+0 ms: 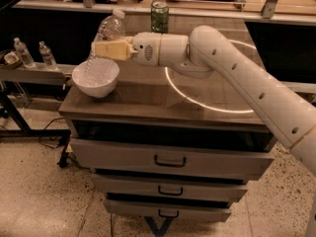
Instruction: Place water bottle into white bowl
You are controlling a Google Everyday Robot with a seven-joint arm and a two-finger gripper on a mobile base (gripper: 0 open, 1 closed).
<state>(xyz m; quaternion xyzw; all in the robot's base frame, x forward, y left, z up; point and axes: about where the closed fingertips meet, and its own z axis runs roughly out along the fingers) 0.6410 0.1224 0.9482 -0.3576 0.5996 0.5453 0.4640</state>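
Note:
The water bottle [106,33] is a clear ribbed plastic bottle with a white cap, tilted with its cap up and to the right. Its lower end reaches down into the white bowl [96,78], which stands at the left end of the cabinet top. My gripper [104,50] has yellowish fingers opening around the bottle's middle, just above the bowl's right rim. The white arm reaches in from the right.
A green drink can [159,17] stands at the back of the wooden cabinet top [148,95]. A bright ring of light [207,100] lies on the top. Two tiny bottles [23,52] stand on a side shelf at the left. Drawers [170,159] are below.

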